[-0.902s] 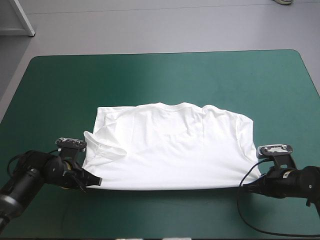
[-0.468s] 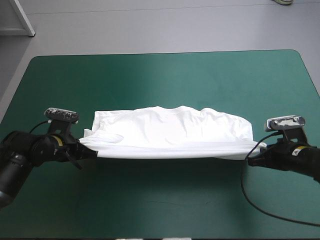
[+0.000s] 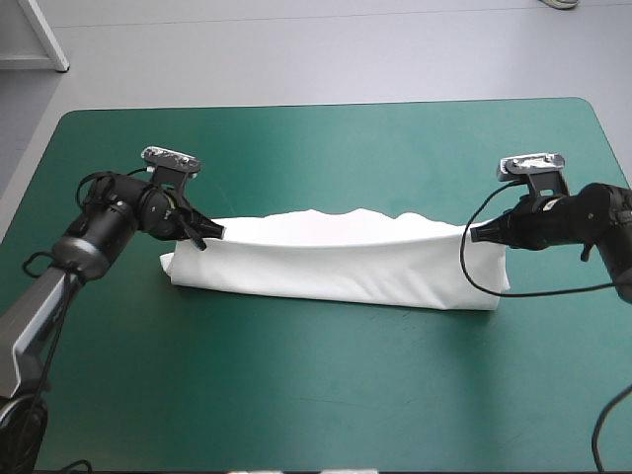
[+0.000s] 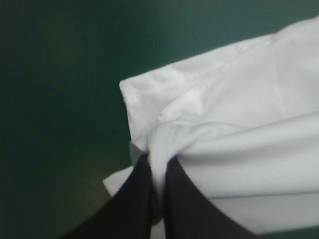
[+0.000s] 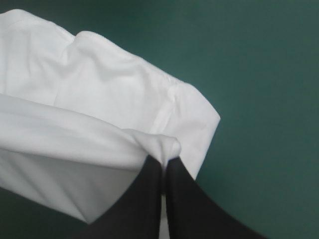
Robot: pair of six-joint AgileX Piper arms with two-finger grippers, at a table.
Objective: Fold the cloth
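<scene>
Fingers of the left gripper [image 3: 211,234] and right gripper [image 3: 480,233] pinch the T-shirt [image 3: 336,265] by its lifted edge at either end (a folded band across mid-table), with bare teal-green cover [image 3: 316,395] toward the near and far edges.

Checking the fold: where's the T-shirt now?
In the high view, the T-shirt stretches across the middle of the table as a folded band, held at its ends by the left gripper and right gripper, jaws shut on it.
</scene>
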